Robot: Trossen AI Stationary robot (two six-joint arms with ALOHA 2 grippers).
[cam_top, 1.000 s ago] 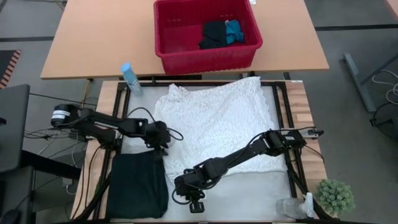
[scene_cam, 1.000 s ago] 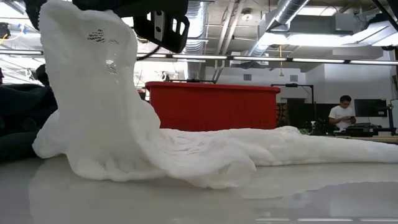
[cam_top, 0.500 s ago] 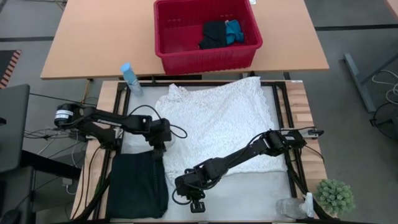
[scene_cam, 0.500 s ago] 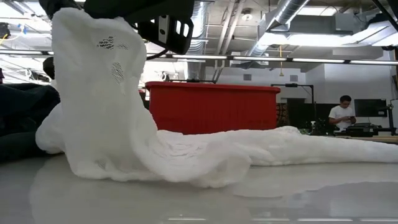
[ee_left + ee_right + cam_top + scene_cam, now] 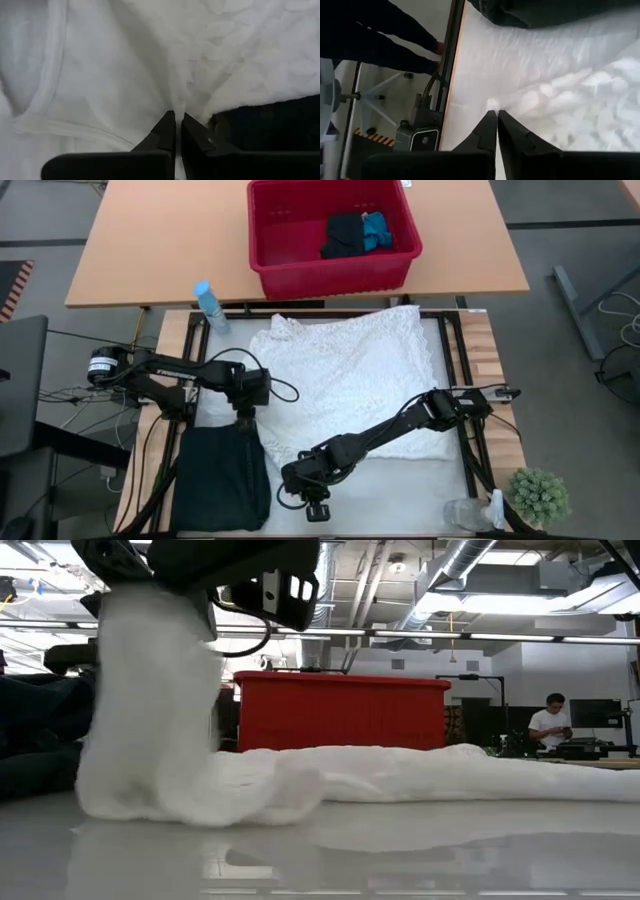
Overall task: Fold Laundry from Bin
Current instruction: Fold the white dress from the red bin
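Observation:
The white crinkled garment (image 5: pixel 345 375) lies spread over the middle of the table. Its near left part rises in a column (image 5: pixel 150 710) under my right gripper (image 5: pixel 305 492), which is shut on it near the table's front edge. My left gripper (image 5: pixel 245 418) is shut on the garment's left edge, just beyond a folded black garment (image 5: pixel 222 475) lying flat at the near left. The red bin (image 5: pixel 270 240) stands on the wooden table beyond, holding black cloth (image 5: pixel 343 235) and a small blue piece (image 5: pixel 376 230). My left gripper pinches a gathered fold of the white garment's left edge (image 5: pixel 187 100) between its two fingers, pointing steeply down from above. Creases run into the fingers; the black garment (image 5: pixel 270 125) lies right beside the place. My right gripper pinches a small bit of the white garment (image 5: pixel 492 104) at its fingertips, slanting down from above. That part hangs below the fingers in a column, and the rest lies on the table.
A pale blue bottle (image 5: pixel 210 305) stands at the table's far left corner. A clear cup (image 5: pixel 465 513) and a small green plant (image 5: pixel 538 495) stand at the near right. A person (image 5: pixel 550 720) stands far back in the room.
My left gripper has shut on the white garment's left edge and has tipped more steeply down. In the low view the raised column of white cloth has grown narrower, and its spread foot has drawn in toward the left. My right gripper has kept its hold.

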